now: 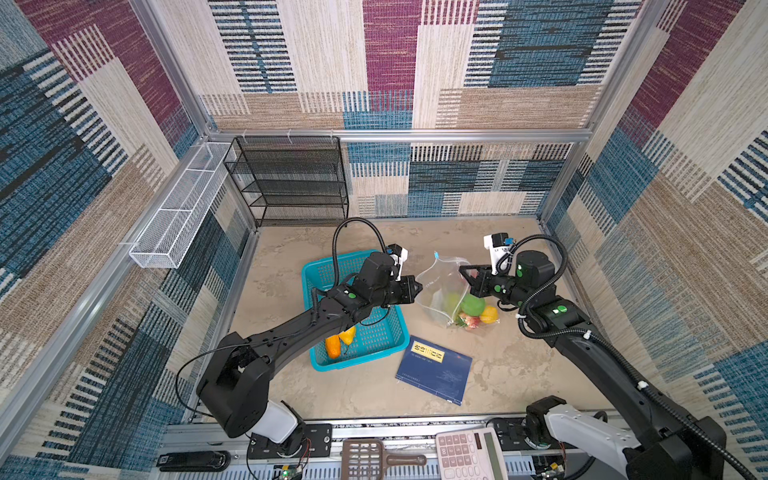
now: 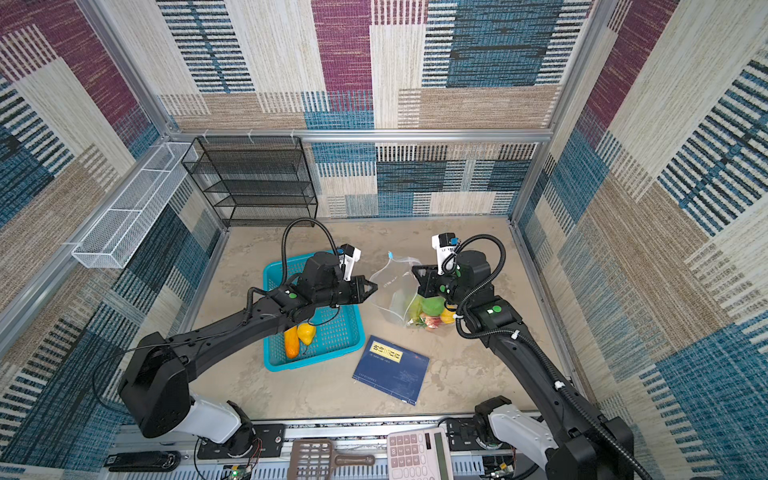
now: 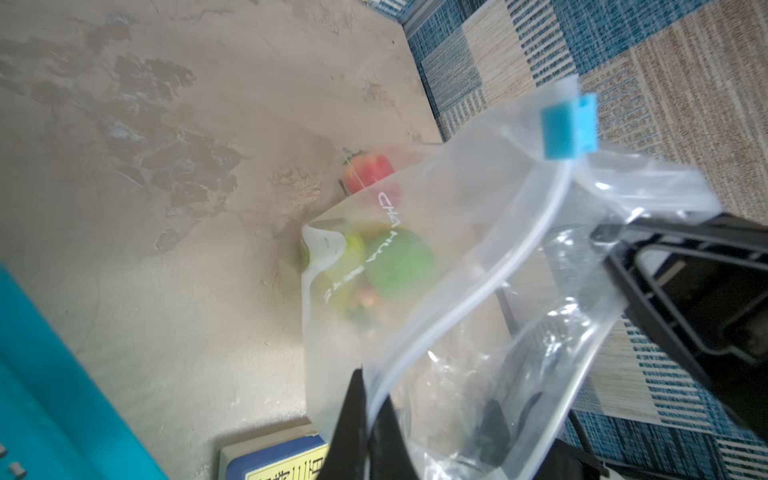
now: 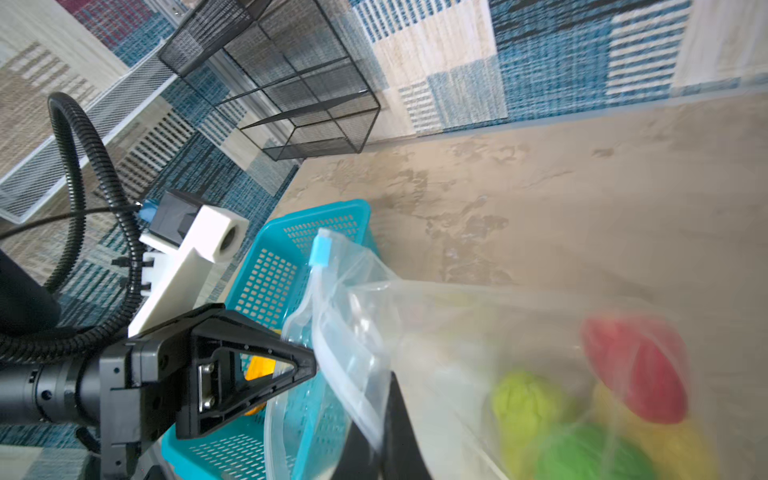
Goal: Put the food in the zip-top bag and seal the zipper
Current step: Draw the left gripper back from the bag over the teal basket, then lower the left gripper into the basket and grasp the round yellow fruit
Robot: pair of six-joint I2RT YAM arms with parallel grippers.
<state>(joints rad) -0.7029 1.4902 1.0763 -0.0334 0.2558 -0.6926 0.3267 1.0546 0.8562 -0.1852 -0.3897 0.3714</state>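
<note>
In a top view we've got both arms reaching inward, left gripper [image 1: 419, 286] and right gripper [image 1: 462, 271] facing each other across the zip-top bag [image 1: 436, 282], the food [image 1: 473, 308] heaped at its bottom end. Left wrist view: jaws pinched shut on the zipper [image 3: 478, 299] strip, blue slider [image 3: 569, 126] at its far end. Right wrist view: jaws clamped on the bag's opposite rim.

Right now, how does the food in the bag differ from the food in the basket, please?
The bagged food is several pieces, green, yellow and red, inside the zip-top bag; the basket food is two pieces, orange and yellow, lying in the teal basket. Both look glossy.
</note>
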